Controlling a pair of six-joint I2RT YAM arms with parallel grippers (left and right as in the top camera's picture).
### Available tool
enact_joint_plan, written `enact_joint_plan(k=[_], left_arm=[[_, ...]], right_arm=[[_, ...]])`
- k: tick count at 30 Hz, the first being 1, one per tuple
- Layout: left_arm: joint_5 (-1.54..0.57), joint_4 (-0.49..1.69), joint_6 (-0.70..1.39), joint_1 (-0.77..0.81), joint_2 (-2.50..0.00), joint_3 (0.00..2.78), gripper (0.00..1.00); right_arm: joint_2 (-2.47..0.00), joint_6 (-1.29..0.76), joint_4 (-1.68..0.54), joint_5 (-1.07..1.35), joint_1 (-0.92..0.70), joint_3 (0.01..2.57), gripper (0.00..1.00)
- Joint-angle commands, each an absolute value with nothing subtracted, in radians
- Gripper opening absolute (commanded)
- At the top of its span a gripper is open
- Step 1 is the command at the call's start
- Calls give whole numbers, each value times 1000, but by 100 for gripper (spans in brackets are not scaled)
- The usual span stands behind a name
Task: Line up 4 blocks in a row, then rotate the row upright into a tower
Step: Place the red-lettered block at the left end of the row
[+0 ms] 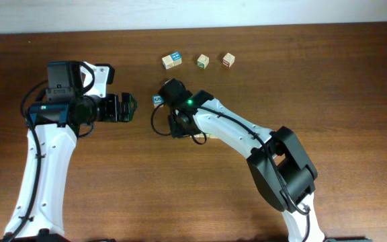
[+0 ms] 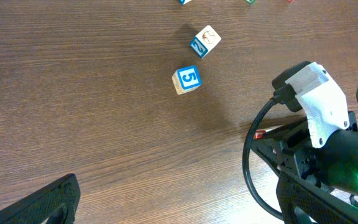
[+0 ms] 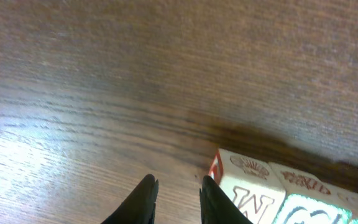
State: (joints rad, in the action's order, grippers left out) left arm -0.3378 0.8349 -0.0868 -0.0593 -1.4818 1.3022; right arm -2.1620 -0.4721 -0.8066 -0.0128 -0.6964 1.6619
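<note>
Your right claw [image 3: 176, 194] stands narrow. A thin strip of bench [image 3: 104, 93] shows between its fingers and nothing is gripped. Just outside one finger sits a tan-printed "N" cube [image 3: 248, 186], with a green-printed cube [image 3: 306, 210] pressed against its far side. You cannot tell whether the finger touches the N cube. Between your two arms a blue "5" cube [image 2: 186, 79] lies alone on the bench, near the right wrist. Your left claw [image 1: 127, 107] is spread wide and empty, pointing toward that cube from a little way off. Along the far side of the bench, beyond the right claw, lie a blue-printed cube [image 1: 172, 61], a far green cube [image 1: 202, 61] and a red-printed cube [image 1: 228, 60], each apart from the next.
</note>
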Motion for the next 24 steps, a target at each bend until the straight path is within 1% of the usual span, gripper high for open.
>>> enact_joint_plan(k=[1, 2, 4, 5, 6, 9, 11, 14, 15, 17, 19, 20, 22, 24], left_arm=[[-352, 836, -100, -62, -1485, 1316, 99], [-352, 836, -100, -62, -1485, 1316, 99], [-352, 836, -100, -62, -1485, 1316, 99], [-352, 836, -100, -62, -1485, 1316, 99], [-352, 836, -100, -62, -1485, 1316, 99], [-352, 836, -100, -62, -1485, 1316, 99], [-352, 836, -100, -62, -1485, 1316, 99], [-352, 836, -100, -62, -1485, 1316, 99], [-352, 836, -100, -62, -1485, 1316, 99], [-352, 836, -100, -62, -1485, 1316, 99], [-352, 836, -100, -62, -1485, 1316, 99], [-352, 831, -99, -62, -1485, 1316, 99], [-367, 832, -99, -61, -1485, 1316, 99], [-406, 831, -99, -61, -1485, 1316, 99]], right_arm=[[-2158, -479, -806, -35, -700, 1682, 19], [-2135, -472, -817, -35, -700, 1706, 16], [-2068, -463, -842, -35, -698, 1741, 16], [-2017, -461, -861, -35, -689, 1745, 17], [-1966, -461, -904, -35, -665, 1745, 21], [-1903, -440, -1052, -12, -555, 1745, 21], [-1905, -311, -1109, 118, -457, 1723, 20], [-1905, -159, -1118, 310, -308, 1666, 20], [-1905, -107, -1109, 371, -242, 1638, 21], [-1905, -78, -1048, 441, -159, 1556, 20], [-1905, -78, -964, 527, -112, 1460, 20], [-1905, -78, -916, 568, -91, 1403, 17], [-1905, -78, -807, 646, -55, 1295, 16], [-1905, -86, -744, 648, -47, 1239, 17]])
